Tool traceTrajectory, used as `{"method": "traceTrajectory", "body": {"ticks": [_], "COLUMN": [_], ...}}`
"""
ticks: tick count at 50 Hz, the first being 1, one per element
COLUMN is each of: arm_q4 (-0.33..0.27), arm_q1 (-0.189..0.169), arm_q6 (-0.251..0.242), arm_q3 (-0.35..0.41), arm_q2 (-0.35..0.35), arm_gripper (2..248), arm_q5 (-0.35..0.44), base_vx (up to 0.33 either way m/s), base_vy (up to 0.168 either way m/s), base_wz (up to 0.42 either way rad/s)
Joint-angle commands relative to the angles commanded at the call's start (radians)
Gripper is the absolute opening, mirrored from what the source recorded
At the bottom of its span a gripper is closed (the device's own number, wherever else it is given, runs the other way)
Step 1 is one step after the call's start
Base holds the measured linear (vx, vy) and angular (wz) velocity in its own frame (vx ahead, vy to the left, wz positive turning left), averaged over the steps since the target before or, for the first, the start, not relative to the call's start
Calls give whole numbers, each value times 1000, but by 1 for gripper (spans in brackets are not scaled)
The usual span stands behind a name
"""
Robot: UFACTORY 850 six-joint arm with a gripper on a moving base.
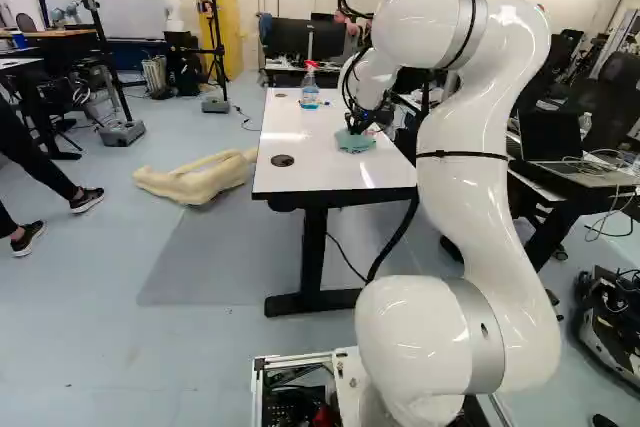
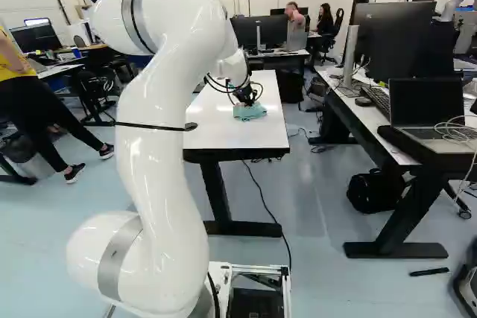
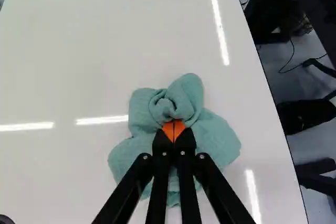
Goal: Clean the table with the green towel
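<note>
On the white table [image 3: 79,66], the gripper [image 3: 174,130] pinches the green towel [image 3: 215,137] by its bunched middle, likely leaving spread folds to wipe

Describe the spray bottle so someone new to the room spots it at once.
Find the long white table straight ahead. The spray bottle stands upright toward its far end, beyond the green towel pinched in the fingers. Unlike the low, bunched towel and the dark round disc set in the tabletop, it is tall, clear and bluish, with a red trigger head.
</note>
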Motion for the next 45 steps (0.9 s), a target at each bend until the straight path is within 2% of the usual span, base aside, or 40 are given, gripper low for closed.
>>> {"method": "traceTrajectory", "body": {"ticks": [22, 45], "arm_q4": [0, 0], "arm_q1": [52, 83], "arm_q6": [0, 0], "arm_q3": [-26, 85], "arm_q2": [-19, 61], "arm_gripper": [20, 20], "arm_q5": [0, 0], "base_vx": [0, 0], "base_vy": [0, 0], "base_wz": [0, 0]}}
